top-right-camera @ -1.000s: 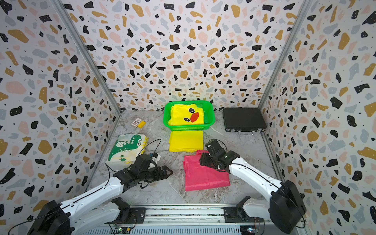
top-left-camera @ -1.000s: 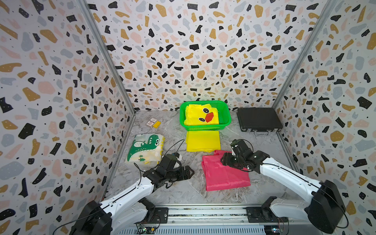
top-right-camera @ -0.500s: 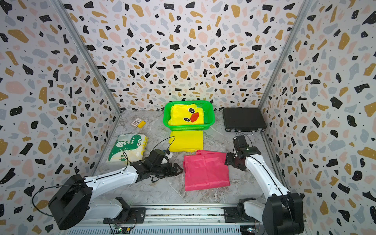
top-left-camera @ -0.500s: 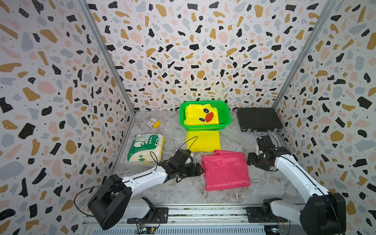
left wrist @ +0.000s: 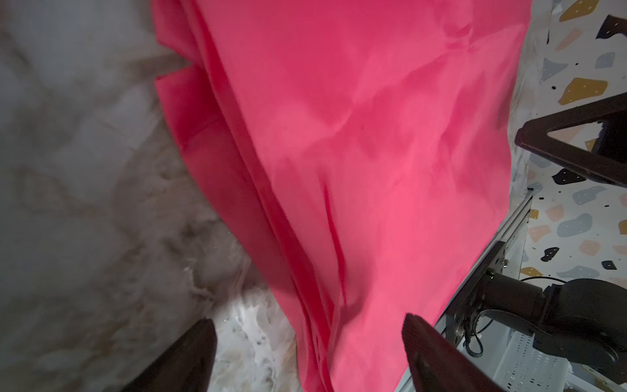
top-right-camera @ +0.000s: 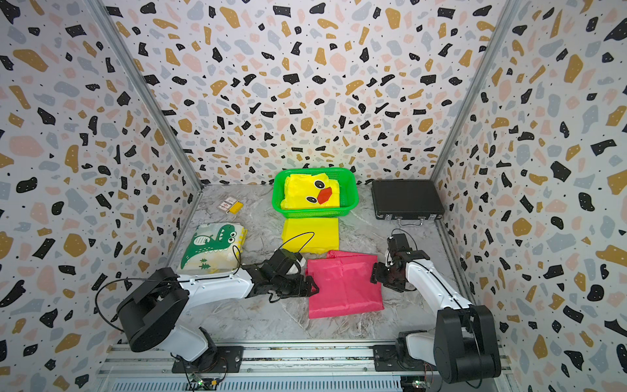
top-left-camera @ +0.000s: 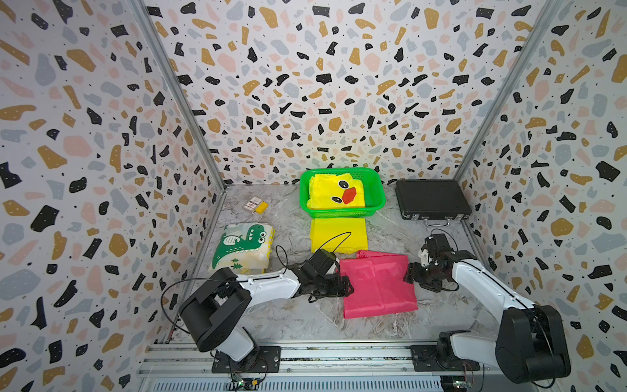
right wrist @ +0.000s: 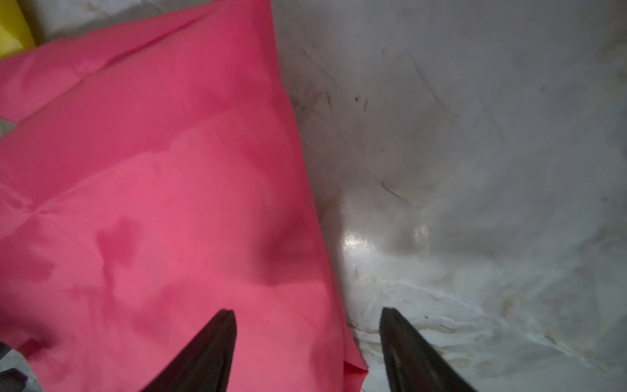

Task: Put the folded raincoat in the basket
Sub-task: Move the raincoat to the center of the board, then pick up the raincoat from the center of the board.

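A pink folded raincoat [top-left-camera: 376,285] [top-right-camera: 342,285] lies flat on the marble floor near the front, away from the green basket [top-left-camera: 342,213] [top-right-camera: 315,213] at the back. My left gripper [top-left-camera: 344,288] [left wrist: 307,320] is open at the raincoat's left edge, its fingers straddling the layered folds [left wrist: 305,271]. My right gripper [top-left-camera: 409,275] [right wrist: 307,311] is open at the right edge, one finger over the pink cloth [right wrist: 152,203] and the other over bare floor. Neither gripper holds anything.
A yellow duck-face raincoat [top-left-camera: 336,191] fills the basket. A plain yellow folded raincoat [top-left-camera: 339,234] lies just in front of it, and a dinosaur-print one [top-left-camera: 242,247] lies at the left. A black briefcase [top-left-camera: 431,198] sits at the back right, small cards [top-left-camera: 254,205] at the back left.
My left gripper has slid right up to the pink raincoat's left edge. My right arm has swung off the raincoat's top and come in at its right edge. The raincoat lies as flat as before.
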